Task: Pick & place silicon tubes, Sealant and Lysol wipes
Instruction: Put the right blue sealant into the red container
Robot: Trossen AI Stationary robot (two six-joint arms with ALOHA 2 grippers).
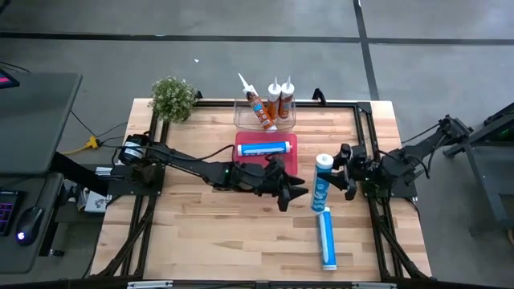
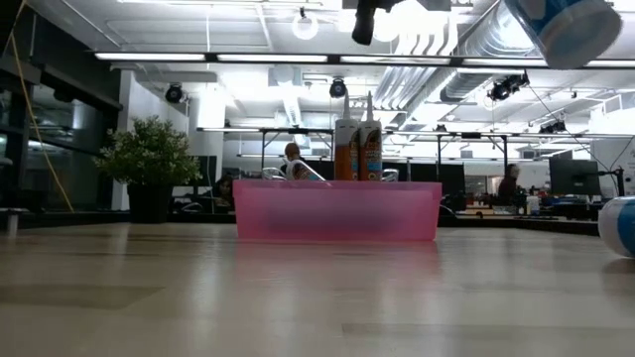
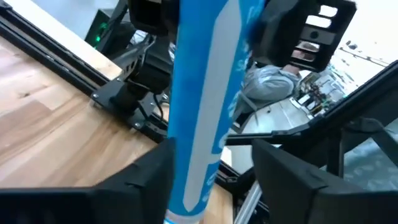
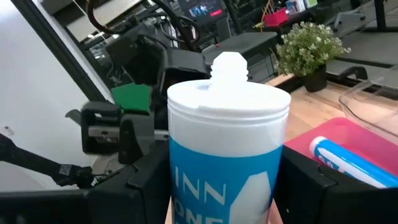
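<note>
A blue-and-white silicon tube [image 1: 321,185] hangs tilted above the table's middle right, its white nozzle end [image 4: 229,93] up. My right gripper [image 1: 340,172] is shut on it from the right. My left gripper [image 1: 298,193] is open at the tube's lower part, its fingertips just short of it [image 3: 205,124]. A second blue tube [image 1: 263,148] lies in the red tray [image 1: 289,164]. A third [image 1: 327,238] lies on the table near the front. Orange sealant tubes [image 1: 273,103] stand and lean in a clear bin [image 1: 241,119]. Lysol wipes are out of view. My right gripper pinches the tube's blue body [image 4: 186,199] just below the white nozzle end, between its two fingers. The fingers come in level from the table's right side and lie across the tube, which is lifted clear and tilted. My left gripper: both fingers stand just short of the tube, not touching it.
A potted plant [image 1: 173,98] stands at the table's far left corner. The black frame rails [image 1: 365,120] run along the table's edges. Bare wood lies at the front left [image 1: 209,241].
</note>
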